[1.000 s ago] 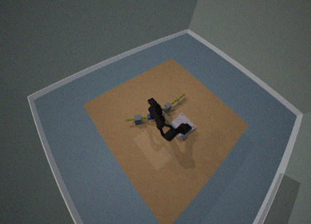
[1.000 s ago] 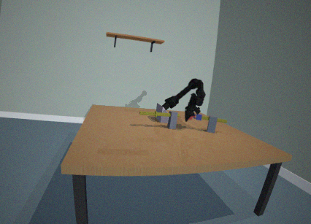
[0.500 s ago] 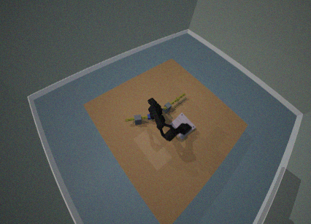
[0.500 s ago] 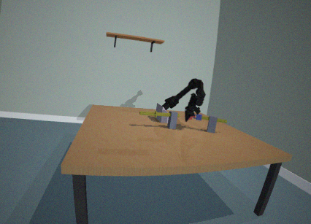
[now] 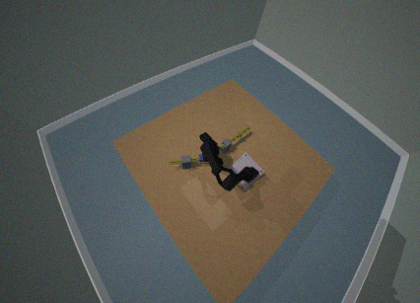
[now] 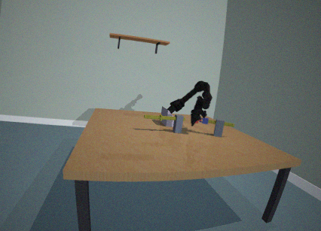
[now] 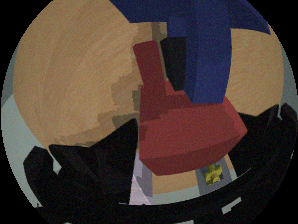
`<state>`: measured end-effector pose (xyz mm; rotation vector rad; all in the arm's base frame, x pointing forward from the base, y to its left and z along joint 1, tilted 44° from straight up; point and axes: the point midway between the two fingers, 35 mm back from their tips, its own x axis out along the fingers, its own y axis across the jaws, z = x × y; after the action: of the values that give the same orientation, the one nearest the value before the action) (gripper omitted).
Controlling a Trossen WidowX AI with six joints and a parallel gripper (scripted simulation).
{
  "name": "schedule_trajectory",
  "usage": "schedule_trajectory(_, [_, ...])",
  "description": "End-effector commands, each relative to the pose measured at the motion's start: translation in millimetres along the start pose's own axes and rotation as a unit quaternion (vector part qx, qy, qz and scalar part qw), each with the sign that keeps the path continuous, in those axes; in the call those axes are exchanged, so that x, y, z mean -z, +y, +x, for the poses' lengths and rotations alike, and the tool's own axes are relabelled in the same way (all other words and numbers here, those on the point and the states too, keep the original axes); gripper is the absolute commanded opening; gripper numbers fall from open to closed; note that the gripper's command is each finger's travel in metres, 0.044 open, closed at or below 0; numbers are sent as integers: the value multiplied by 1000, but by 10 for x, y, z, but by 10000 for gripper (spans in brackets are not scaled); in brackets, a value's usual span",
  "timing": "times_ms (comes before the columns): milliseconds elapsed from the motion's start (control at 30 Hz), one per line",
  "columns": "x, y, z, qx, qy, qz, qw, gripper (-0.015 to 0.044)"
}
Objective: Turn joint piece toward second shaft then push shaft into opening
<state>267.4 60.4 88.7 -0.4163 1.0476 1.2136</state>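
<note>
The red joint piece (image 7: 187, 125) sits on hinges in a blue yoke (image 7: 207, 55) (image 5: 201, 158) (image 6: 204, 121). The yoke ends the first yellow shaft (image 5: 174, 163) (image 6: 229, 124), fixed in a grey block (image 5: 185, 162) (image 6: 218, 129). The second yellow shaft (image 5: 243, 133) (image 6: 152, 117) (image 7: 213, 173) runs through the other grey block (image 5: 226, 145) (image 6: 178, 125) (image 7: 222, 184); its cross-shaped end faces the joint piece. My gripper (image 7: 173, 116) (image 6: 194, 123) is open, its fingers spread around the red piece without gripping it. The opening's direction is hidden.
The wooden table (image 5: 266, 204) (image 6: 151, 156) carries everything. The arm's base stands by a pale plate (image 5: 245, 163) on the near side of the second block in the top view. A wall shelf (image 6: 139, 39) hangs far behind the table.
</note>
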Motion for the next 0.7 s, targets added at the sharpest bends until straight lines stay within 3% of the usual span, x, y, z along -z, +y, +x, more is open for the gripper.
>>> schedule_trajectory(0, [-1, 0, 1, 0, 0, 0, 1000, 436])
schedule_trajectory(367, [4, 3, -4, -2, -9, -1, 1000, 440])
schedule_trajectory(667, [45, 13, -130, -4, -144, -10, 990, 440])
